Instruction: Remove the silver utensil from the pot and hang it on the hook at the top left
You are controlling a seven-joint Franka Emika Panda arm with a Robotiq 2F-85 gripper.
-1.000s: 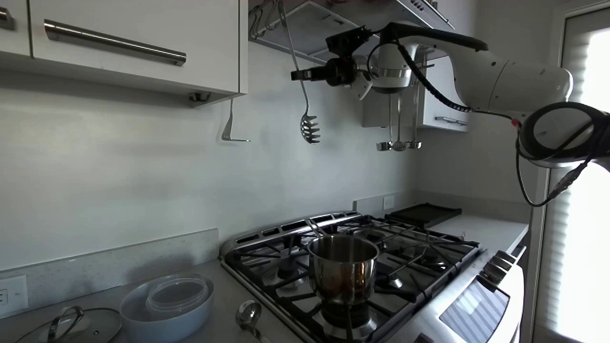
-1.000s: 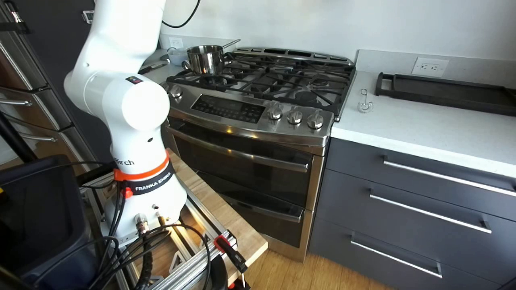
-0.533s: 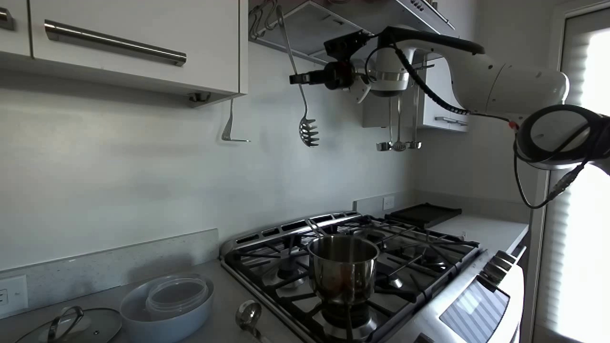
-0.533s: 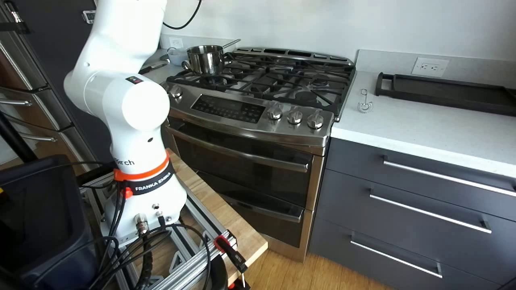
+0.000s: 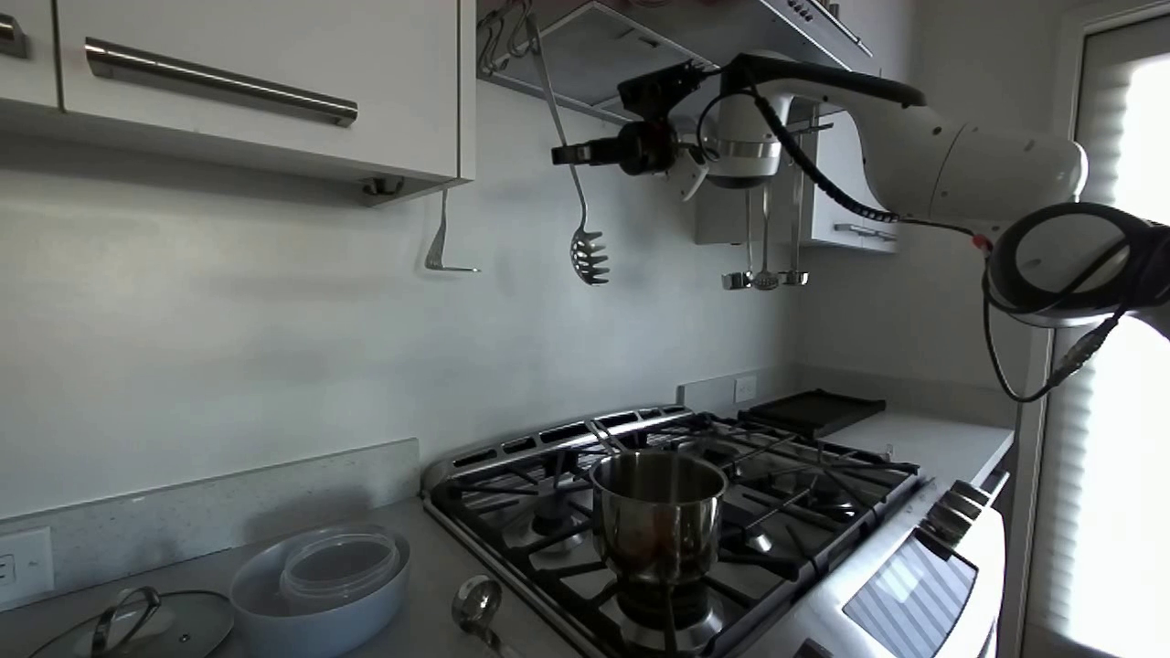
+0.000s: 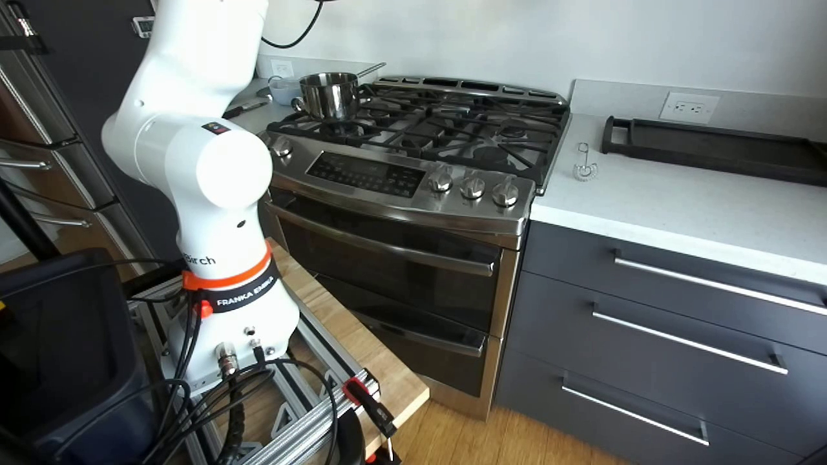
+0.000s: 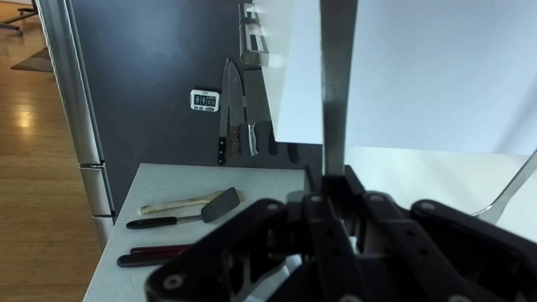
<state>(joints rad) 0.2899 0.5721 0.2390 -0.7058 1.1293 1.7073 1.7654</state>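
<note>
My gripper (image 7: 333,181) is pinched tight on the silver utensil (image 7: 337,88); in an exterior view its head (image 5: 582,258) (toothed, slotted) hangs at six o'clock from my grip, the pot (image 5: 658,523) lower, between five and six.

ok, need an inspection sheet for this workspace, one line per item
Surface: pale countertop on either side of the gas stove.
Job's things: slotted pasta server held head-down, apart from the saucepan on the stove; its top appears beside wire hooks, contact unclear.
Clutter: griddle, wire-coil whisk, ladle, glass lid, nested bowls, spatula.
Gripper: shut on the server's handle.
Cables: black hose along the arm; loose cables around its base.
Surroundings: range hood overhead, white cabinet alongside, knives on a dark panel.
</note>
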